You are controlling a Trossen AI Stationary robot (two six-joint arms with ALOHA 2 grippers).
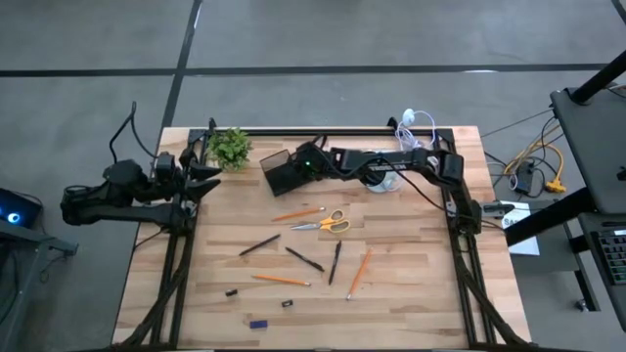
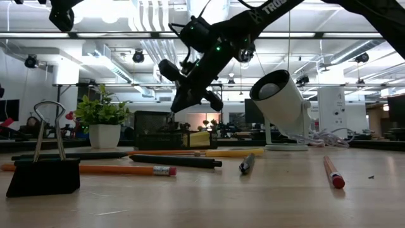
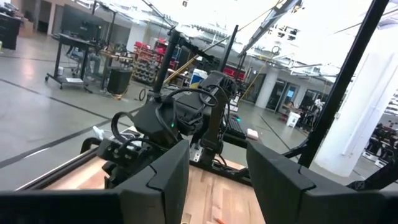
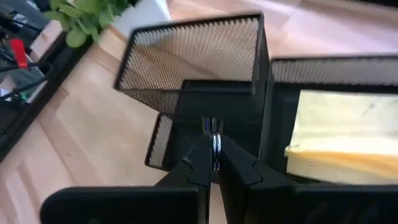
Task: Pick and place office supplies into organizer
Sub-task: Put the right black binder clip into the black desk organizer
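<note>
Right gripper pinches a small metal ring above organizer, plant beside; left gripper parted

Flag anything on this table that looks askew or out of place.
The white desk lamp's head is tipped at a slant, mouth up and sideways. The right gripper, above the organizer, pinches a small metal loop. Pencils, pens and scissors lie scattered across the table.

Right hand: hanging over black wire-mesh organizer, pinching a small silver clip; yellow sticky-note block lying in adjacent compartment; green potted plant sitting on wooden worktop.
</note>
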